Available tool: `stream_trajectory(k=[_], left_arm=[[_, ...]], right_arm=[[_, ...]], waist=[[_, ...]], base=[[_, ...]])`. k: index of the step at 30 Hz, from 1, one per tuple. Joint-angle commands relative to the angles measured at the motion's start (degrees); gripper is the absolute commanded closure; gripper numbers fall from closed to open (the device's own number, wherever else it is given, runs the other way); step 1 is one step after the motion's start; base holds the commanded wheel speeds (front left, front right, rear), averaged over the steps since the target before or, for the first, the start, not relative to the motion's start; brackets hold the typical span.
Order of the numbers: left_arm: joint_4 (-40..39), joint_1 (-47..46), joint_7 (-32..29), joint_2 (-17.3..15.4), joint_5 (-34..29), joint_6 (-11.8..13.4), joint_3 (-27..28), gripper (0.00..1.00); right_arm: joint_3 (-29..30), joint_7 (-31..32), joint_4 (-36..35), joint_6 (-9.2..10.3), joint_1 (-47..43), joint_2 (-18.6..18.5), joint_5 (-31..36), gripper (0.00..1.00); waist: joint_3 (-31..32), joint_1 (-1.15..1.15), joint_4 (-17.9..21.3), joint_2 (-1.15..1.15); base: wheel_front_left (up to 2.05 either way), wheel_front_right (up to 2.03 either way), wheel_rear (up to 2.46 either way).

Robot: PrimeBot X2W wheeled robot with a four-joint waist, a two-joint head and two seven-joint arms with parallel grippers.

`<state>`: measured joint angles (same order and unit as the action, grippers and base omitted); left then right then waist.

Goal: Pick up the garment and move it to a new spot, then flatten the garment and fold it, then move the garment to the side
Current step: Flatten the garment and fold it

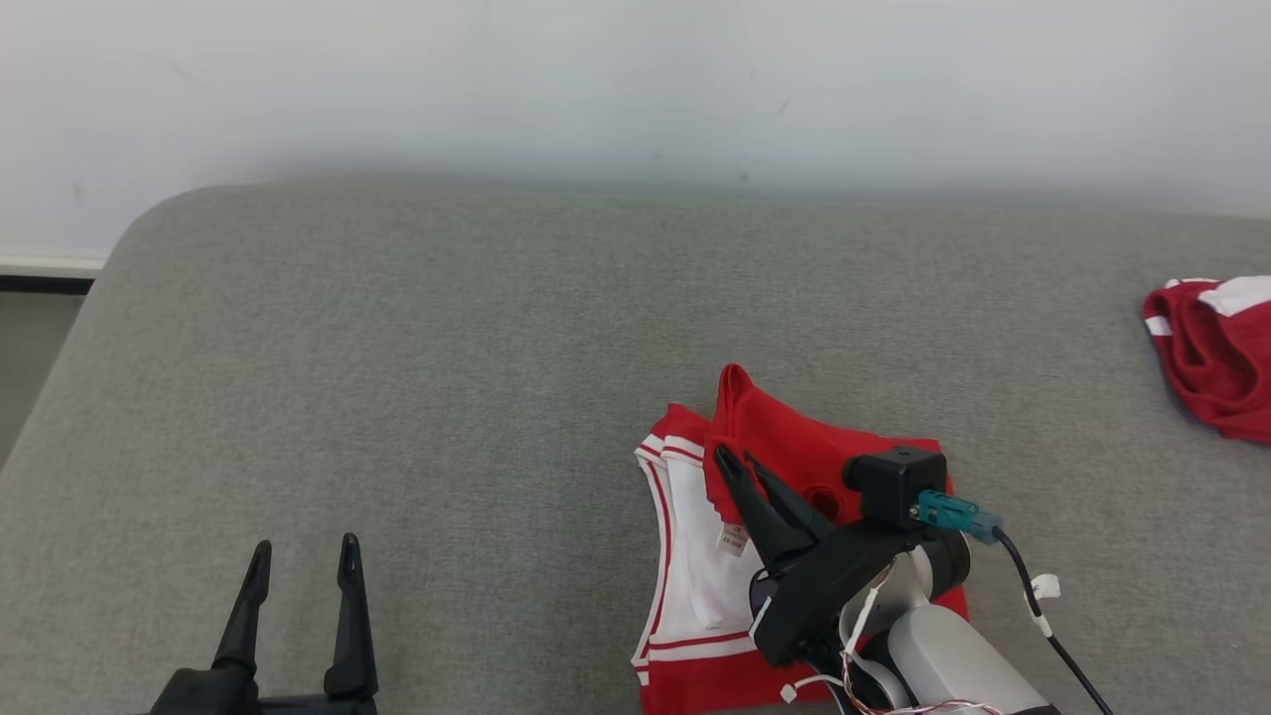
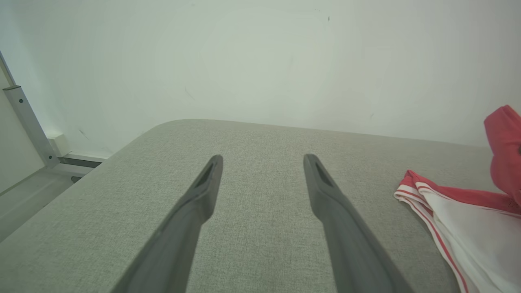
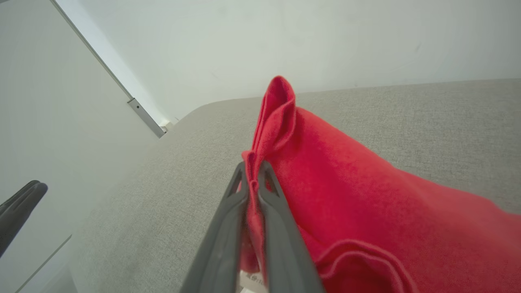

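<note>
Folding step, by my read: right hand (image 1: 736, 457) is clamped on a raised red edge of the garment (image 1: 695, 566), which lies near-right on the counter (image 1: 397, 348). Left hand (image 1: 303, 556) is wide, empty and well apart. Carry the edge across low and even; the left hand could pin the white side.

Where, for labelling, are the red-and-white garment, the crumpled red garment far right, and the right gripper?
red-and-white garment (image 1: 695, 556): head view, white panel.
crumpled red garment (image 1: 1216, 367): head view, red folds.
right gripper (image 3: 253, 171): right wrist view, between fingertips.
</note>
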<state>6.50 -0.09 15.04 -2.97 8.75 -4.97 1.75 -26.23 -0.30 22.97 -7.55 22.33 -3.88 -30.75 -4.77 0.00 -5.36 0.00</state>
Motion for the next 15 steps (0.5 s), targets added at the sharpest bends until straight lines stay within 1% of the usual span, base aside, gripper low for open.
stream_trajectory(k=[1,6,7,8,9,15], left_arm=[[0.22,-0.84,0.17,0.11,0.10,0.15,-0.35,0.00],[0.71,-1.67,0.17,0.12,0.44,0.36,-0.90,0.00],[0.79,-1.77,0.17,0.12,0.55,0.39,-0.96,0.00],[0.85,-1.86,0.17,0.12,0.58,0.32,-0.89,0.00],[0.92,-1.91,0.17,0.13,0.64,0.29,-0.77,0.00],[1.15,-1.69,0.17,0.12,0.69,0.55,-0.18,0.00]], right_arm=[[-0.35,-0.83,1.81,0.13,0.88,0.37,-0.36,1.00],[-1.80,-2.71,6.82,0.13,2.19,0.80,-1.00,1.00],[-2.16,-3.17,7.58,0.13,2.48,0.86,-1.18,0.95],[-2.58,-3.66,8.28,0.13,2.83,0.92,-1.45,0.15],[-3.12,-4.26,8.69,0.13,3.21,0.97,-1.81,0.00],[-4.29,-8.02,8.29,0.13,5.34,0.97,-2.40,0.00]], waist=[[-0.68,0.00,-1.33,0.00],[-1.23,0.00,-2.47,0.00],[-1.29,0.00,-2.53,0.00],[-1.34,0.00,-2.57,0.00],[-1.37,0.00,-2.55,0.00],[-1.00,0.00,-1.42,0.00]], base=[[0.00,0.00,0.00],[0.00,0.00,0.00],[0.00,0.00,0.00],[0.00,0.00,0.00],[0.00,0.00,0.00],[0.00,0.00,0.00]])
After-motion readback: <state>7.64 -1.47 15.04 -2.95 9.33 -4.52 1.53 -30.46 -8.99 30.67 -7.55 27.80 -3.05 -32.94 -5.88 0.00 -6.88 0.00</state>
